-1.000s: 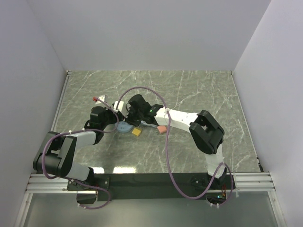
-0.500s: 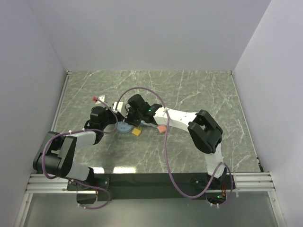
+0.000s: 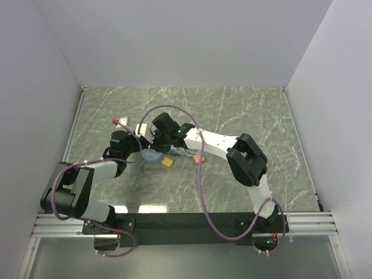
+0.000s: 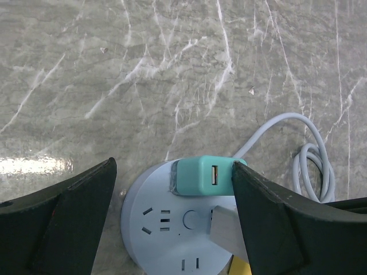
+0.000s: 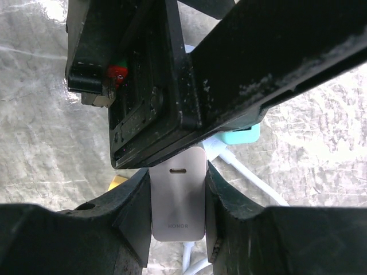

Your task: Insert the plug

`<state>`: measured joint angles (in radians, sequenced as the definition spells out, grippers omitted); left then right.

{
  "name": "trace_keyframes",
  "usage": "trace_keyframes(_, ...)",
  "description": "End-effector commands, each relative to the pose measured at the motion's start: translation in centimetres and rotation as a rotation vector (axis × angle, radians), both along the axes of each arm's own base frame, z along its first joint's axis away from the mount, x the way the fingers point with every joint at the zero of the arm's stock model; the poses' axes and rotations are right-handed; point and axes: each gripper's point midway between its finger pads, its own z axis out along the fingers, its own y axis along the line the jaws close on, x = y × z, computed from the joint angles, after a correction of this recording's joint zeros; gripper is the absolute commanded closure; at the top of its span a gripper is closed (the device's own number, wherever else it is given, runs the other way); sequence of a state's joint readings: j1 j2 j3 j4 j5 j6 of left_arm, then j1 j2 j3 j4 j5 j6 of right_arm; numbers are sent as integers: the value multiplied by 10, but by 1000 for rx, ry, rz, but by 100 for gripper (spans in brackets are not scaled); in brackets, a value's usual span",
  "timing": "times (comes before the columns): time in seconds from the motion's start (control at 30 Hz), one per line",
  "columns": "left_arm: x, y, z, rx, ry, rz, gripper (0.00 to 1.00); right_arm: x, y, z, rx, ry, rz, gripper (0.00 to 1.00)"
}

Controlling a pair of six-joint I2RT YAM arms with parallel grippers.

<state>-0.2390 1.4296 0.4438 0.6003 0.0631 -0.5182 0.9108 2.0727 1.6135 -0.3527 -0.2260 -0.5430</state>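
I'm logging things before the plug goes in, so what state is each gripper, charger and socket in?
Left gripper: open, straddling the round socket hub.
Right gripper: shut on the grey charger.
Grey charger: held over the hub, seating unclear.
Teal adapter: sitting on the hub's far edge.
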Motion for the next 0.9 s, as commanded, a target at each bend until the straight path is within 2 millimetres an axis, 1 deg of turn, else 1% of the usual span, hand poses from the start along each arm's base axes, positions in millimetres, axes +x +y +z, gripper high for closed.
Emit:
trace_keyframes(0.0, 0, -13, 9, 0, -21, -62, 12, -4, 17, -6, -5, -19, 64, 100)
trace_keyframes(0.23, -1, -13, 7, -11, -4, -51, 14, -2, 21, -11, -19, -13, 72, 100)
trace_keyframes(0.47, -6, -10, 2, -23, 23, -29, 22, -3, 26, -30, -77, 8, 79, 100)
trace_keyframes(0.57, -6, -11, 1, -26, 32, -33, 27, -4, 25, -36, -85, 21, 77, 100)
trace_keyframes(0.6, -6, -12, 2, -27, 27, -34, 31, -4, 26, -36, -86, 21, 77, 100)
trace_keyframes(0.67, -7, -12, 0, -29, 33, -38, 35, -4, 25, -41, -103, 35, 78, 100)
trace_keyframes(0.7, -7, -13, 0, -30, 33, -39, 39, -3, 28, -39, -99, 31, 80, 100)
trace_keyframes(0.77, -7, -14, -1, -31, 40, -45, 42, -5, 28, -45, -114, 45, 87, 100)
trace_keyframes(0.8, -7, -14, -1, -30, 41, -45, 46, -4, 32, -42, -107, 42, 91, 100)
trace_keyframes(0.87, -7, -14, -2, -31, 46, -48, 49, -5, 31, -49, -125, 53, 93, 100)
